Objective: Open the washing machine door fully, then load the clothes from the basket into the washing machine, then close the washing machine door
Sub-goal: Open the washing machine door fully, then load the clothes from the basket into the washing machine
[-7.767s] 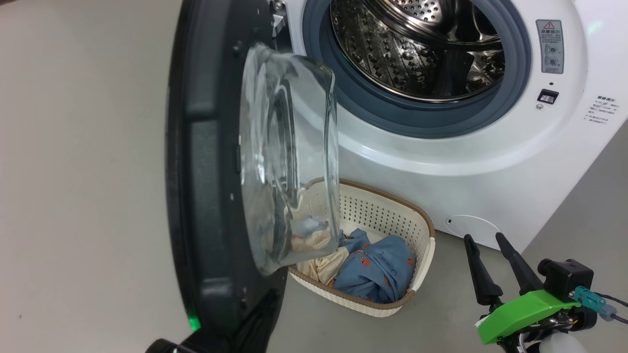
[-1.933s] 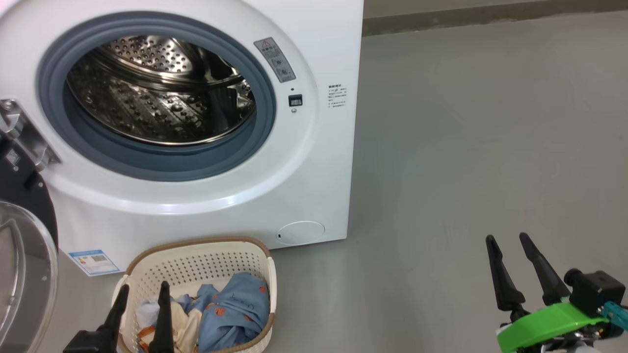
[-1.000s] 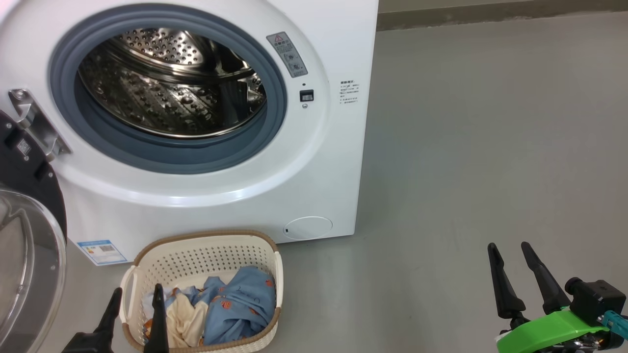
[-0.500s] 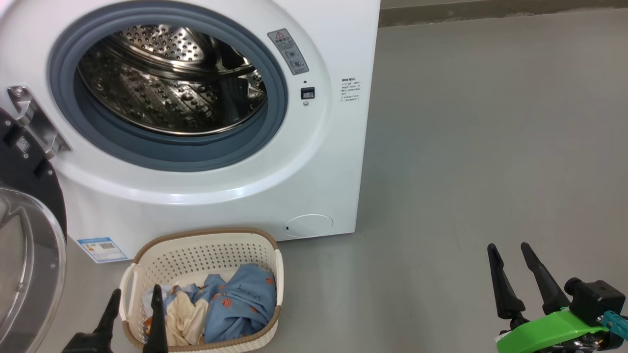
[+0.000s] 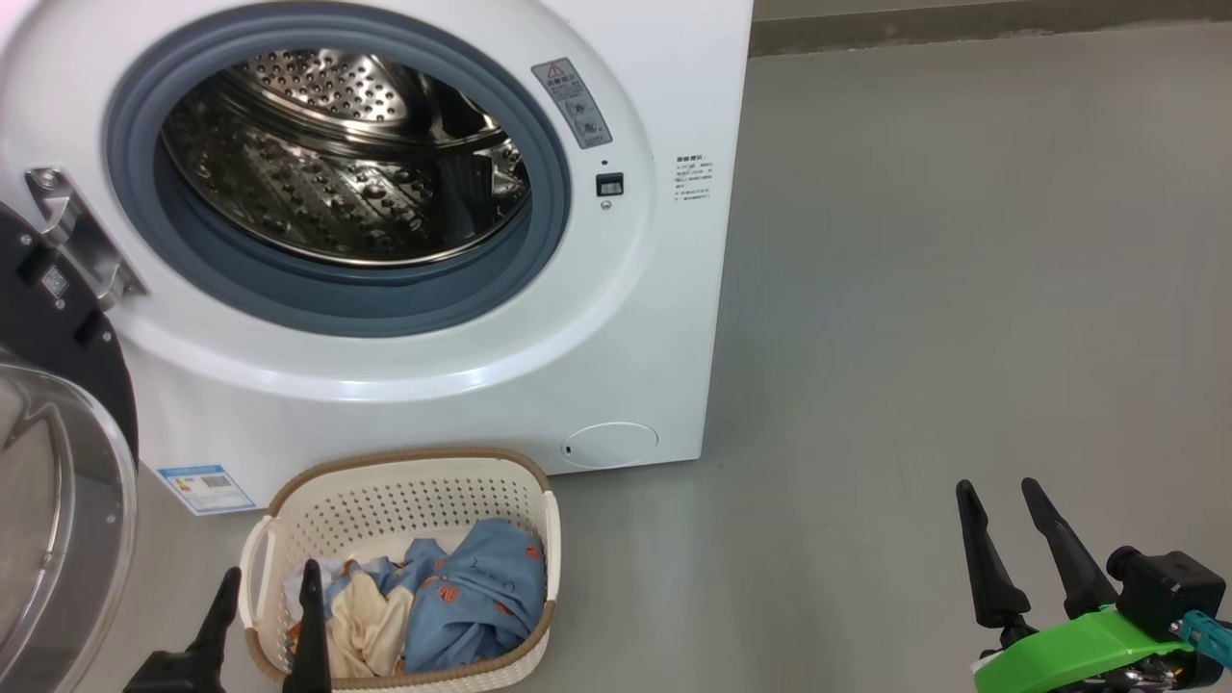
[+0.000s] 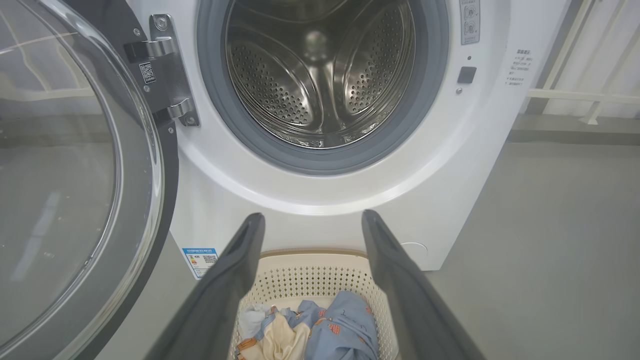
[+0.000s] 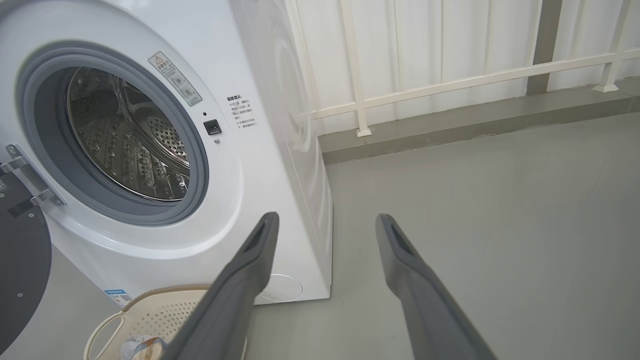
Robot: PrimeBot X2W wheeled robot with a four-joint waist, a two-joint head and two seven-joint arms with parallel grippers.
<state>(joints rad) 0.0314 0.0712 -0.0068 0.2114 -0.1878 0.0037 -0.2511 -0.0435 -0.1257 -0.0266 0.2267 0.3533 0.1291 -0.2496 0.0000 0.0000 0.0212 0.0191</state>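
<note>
The white washing machine (image 5: pixel 664 318) stands with its black washing machine door (image 5: pixel 58 500) swung wide to the left, glass bowl window showing; the steel drum (image 5: pixel 337 164) holds nothing. On the floor in front sits the cream basket (image 5: pixel 404 500) holding the clothes (image 5: pixel 472 597), blue with orange prints and cream. My left gripper (image 5: pixel 269 582) is open at the basket's near left corner, above the clothes (image 6: pixel 320 332), with nothing between its fingers. My right gripper (image 5: pixel 1001 496) stands open over bare floor, far right of the basket (image 7: pixel 150 312).
Grey floor (image 5: pixel 962 289) stretches to the right of the machine. A white railing (image 7: pixel 450 80) and wall run behind it. A round white flap (image 5: pixel 609 445) and a blue label sticker (image 5: pixel 206 487) mark the machine's lower front.
The head camera has shifted a little, so the machine and basket sit slightly further right. Both grippers stay open and nearly still.
</note>
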